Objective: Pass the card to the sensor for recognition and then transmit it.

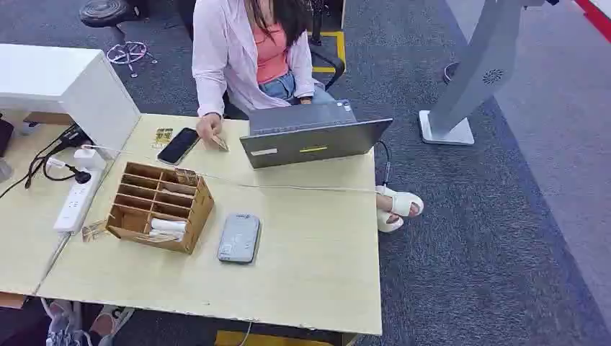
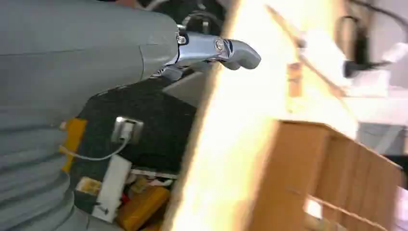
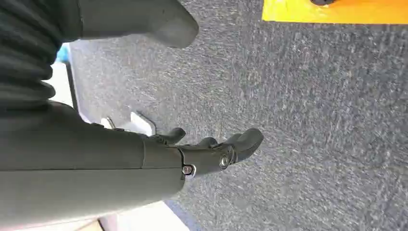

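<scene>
Head view, task status: not begun, by my judgement; neither robot hand has a card and nothing lies on the sensor.

Counter (image 1: 302, 267): pale wood, carrying the laptop, organiser and sensor.
Laptop (image 1: 311, 135): grey, at the far edge, in front of a seated person.
Wooden organiser (image 1: 160, 207): slotted, left of centre; small cards appear to stand in its compartments, too small to read.
Sensor (image 1: 238, 238): grey flat pad, just right of the organiser.
Card (image 1: 220, 143): small tan piece in the person's hand (image 1: 209, 128), beside a black phone (image 1: 178, 145).
Left hand (image 2: 216, 50): fingers extended and empty, beside the counter edge.
Right hand (image 3: 211, 151): fingers loosely apart and empty, hanging over grey carpet (image 3: 312, 120).
</scene>
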You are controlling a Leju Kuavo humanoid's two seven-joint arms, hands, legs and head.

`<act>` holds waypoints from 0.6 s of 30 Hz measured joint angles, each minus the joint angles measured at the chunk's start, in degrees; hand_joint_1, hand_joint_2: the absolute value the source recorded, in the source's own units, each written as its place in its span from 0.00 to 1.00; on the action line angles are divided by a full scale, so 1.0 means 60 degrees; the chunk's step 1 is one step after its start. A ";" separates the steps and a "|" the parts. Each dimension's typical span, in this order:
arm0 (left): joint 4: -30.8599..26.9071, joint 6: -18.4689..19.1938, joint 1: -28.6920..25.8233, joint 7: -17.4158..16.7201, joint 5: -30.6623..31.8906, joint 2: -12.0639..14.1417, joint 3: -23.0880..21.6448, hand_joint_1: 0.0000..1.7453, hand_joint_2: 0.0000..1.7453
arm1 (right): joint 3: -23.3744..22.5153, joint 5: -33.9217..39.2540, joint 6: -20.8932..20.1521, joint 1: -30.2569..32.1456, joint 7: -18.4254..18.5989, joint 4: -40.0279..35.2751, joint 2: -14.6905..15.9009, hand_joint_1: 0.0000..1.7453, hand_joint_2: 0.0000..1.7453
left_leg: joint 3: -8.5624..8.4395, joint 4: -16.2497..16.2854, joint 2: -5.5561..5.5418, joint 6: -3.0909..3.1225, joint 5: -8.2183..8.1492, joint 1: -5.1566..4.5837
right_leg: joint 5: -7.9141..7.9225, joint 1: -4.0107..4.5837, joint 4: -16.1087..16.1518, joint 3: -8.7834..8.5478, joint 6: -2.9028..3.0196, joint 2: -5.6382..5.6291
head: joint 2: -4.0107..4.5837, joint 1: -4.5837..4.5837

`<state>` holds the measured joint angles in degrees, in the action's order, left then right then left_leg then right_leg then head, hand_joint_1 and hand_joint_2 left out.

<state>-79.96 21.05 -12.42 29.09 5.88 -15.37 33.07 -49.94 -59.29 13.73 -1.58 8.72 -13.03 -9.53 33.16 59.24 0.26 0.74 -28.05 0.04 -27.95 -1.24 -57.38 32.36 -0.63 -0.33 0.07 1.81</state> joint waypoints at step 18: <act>-0.2658 -0.2263 0.1217 -0.0288 0.1313 0.1268 -0.2882 0.00 1.00 | -0.0186 -0.1305 -0.0179 -0.0086 0.0197 0.0113 -0.0091 0.00 1.00 | -0.0008 0.0001 0.0001 -0.0002 0.0018 0.0000 | 0.0012 0.0000 -0.0002 -0.0001 0.0005 0.0000 | 0.0000 -0.0004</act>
<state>-95.91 7.47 -5.12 27.36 13.75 -7.76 15.78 -51.06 -67.12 12.65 -2.10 9.90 -12.35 -10.08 33.12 59.24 0.27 0.73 -27.94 0.04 -27.87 -1.24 -57.39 32.36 -0.60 -0.33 0.07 1.79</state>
